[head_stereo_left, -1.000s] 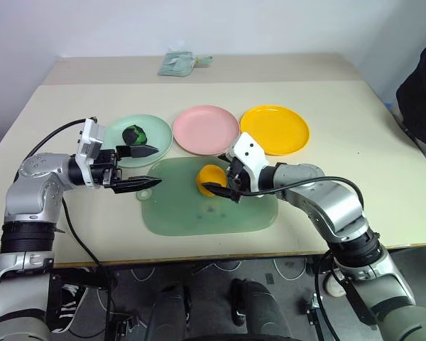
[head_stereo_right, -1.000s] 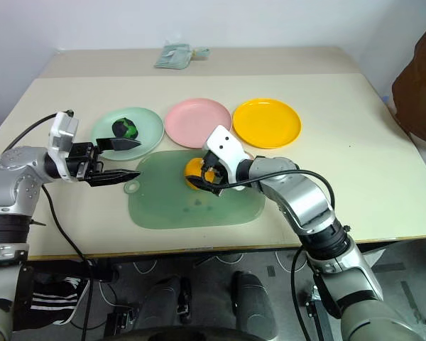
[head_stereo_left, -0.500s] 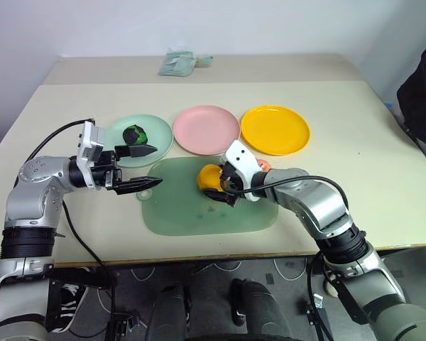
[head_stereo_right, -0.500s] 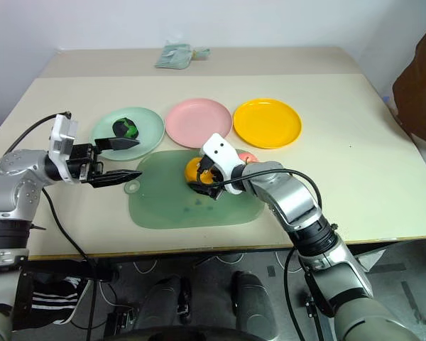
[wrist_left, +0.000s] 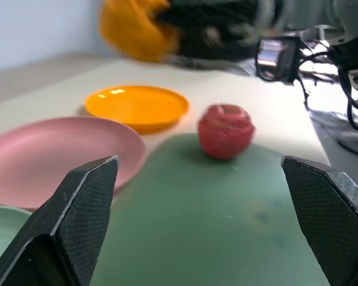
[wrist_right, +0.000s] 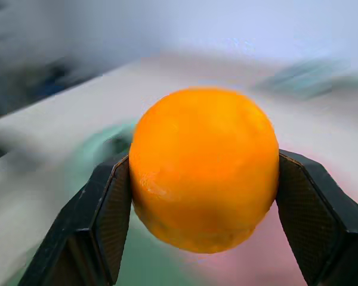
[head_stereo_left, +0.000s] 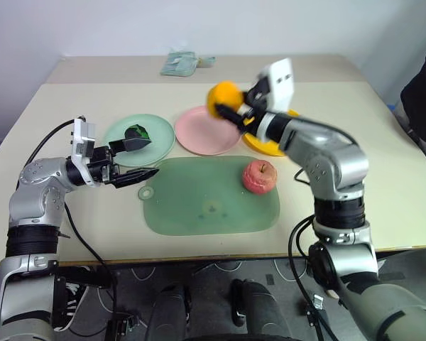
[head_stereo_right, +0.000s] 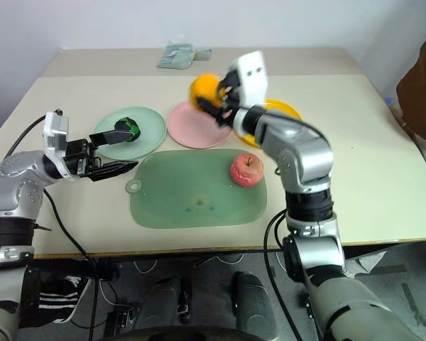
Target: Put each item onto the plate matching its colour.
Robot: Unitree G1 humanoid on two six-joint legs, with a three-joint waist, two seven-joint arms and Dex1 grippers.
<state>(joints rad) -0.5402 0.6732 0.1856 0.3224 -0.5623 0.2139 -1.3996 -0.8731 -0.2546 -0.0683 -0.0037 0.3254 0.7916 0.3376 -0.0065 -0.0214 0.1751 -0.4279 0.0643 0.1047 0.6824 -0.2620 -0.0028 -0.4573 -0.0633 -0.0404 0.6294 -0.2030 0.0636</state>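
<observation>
My right gripper [head_stereo_left: 227, 105] is shut on the orange round fruit [head_stereo_left: 224, 98] and holds it in the air over the far edge of the pink plate [head_stereo_left: 202, 135], beside the yellow plate [wrist_left: 137, 106]. Close up, the fruit [wrist_right: 204, 170] sits between both black fingers. The pinkish-red apple [head_stereo_left: 260, 175] rests on the right part of the pale green mat [head_stereo_left: 206, 206]. The dark green-and-black item [head_stereo_left: 135, 131] lies on the mint plate [head_stereo_left: 163, 135], partly behind one finger. My left gripper [head_stereo_left: 143, 160] stands open at that plate's near edge, holding nothing.
A folded pale green cloth [head_stereo_left: 179, 62] lies near the table's far edge. A dark object [head_stereo_left: 422, 92] stands off the table's right side. My right forearm crosses over part of the yellow plate.
The right gripper shut on the orange fruit on the mat and lifted it up and away toward the plates, uncovering the apple. The left gripper has stayed in place, open.
</observation>
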